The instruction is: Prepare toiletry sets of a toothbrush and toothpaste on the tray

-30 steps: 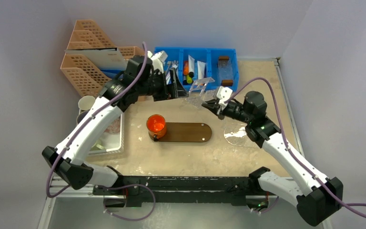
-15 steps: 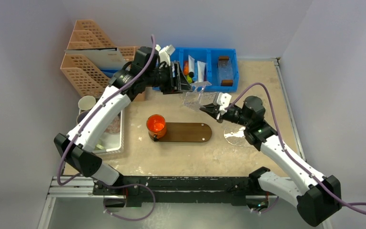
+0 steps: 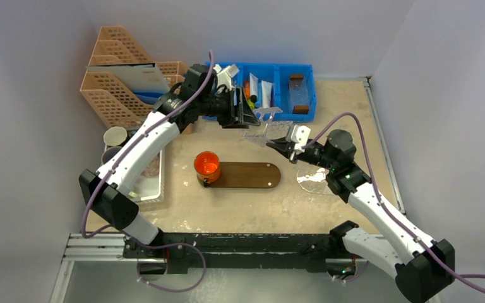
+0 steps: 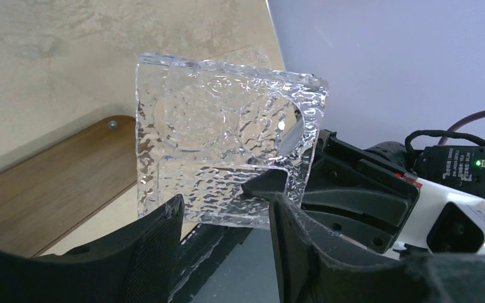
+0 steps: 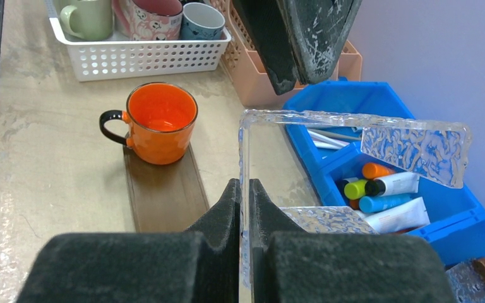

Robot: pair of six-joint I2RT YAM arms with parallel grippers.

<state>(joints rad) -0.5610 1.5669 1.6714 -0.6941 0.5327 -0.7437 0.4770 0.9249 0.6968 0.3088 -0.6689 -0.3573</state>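
My right gripper (image 5: 241,186) (image 3: 284,144) is shut on the thin wall of a clear textured holder (image 5: 417,148) (image 3: 259,129) and holds it in the air behind the tray. My left gripper (image 4: 224,205) (image 3: 247,113) is open, its fingertips right at the holder's (image 4: 221,145) upper edge. The dark wooden tray (image 3: 252,175) (image 5: 164,196) (image 4: 50,183) lies mid-table with an orange mug (image 3: 206,164) (image 5: 161,120) on its left end. White toothpaste tubes (image 5: 391,218) (image 3: 266,91) and white toothbrushes (image 5: 328,137) lie in the blue bin (image 3: 262,65).
Coloured-cap tubes (image 5: 379,170) share the bin's middle compartment. A white basket (image 5: 139,60) (image 3: 159,183) with mugs stands at the left and peach file racks (image 3: 113,82) at the back left. A clear round piece (image 3: 312,180) lies right of the tray.
My left arm has swung right from the bin to the clear holder, its jaws narrowing. My right gripper has held the holder roughly in place.
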